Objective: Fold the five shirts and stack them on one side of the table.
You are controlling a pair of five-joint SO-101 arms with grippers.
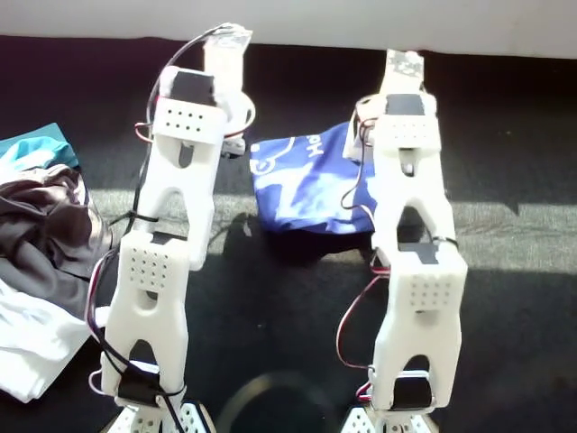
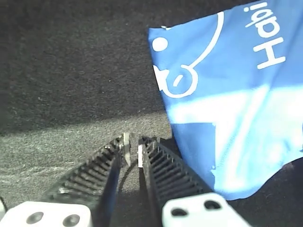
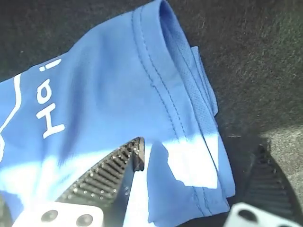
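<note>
A folded blue shirt (image 1: 302, 185) with white print lies at the back middle of the dark table, between the two arms. My left gripper (image 2: 132, 146) hovers over bare table just beside the shirt's (image 2: 227, 104) edge; its fingers are shut with nothing between them. My right gripper (image 3: 199, 149) stands open over the hemmed side of the shirt (image 3: 118, 90). One of its fingers (image 3: 111, 172) is above the cloth and the other finger (image 3: 265, 175) is above the table beyond the shirt's edge. A heap of unfolded shirts sits at the table's left edge.
The heap holds a teal shirt (image 1: 36, 149), a dark grey one (image 1: 45, 212) and a white one (image 1: 36, 334). A band of sunlight crosses the black felt table (image 1: 270, 298). Both white arms rise from bases at the near edge.
</note>
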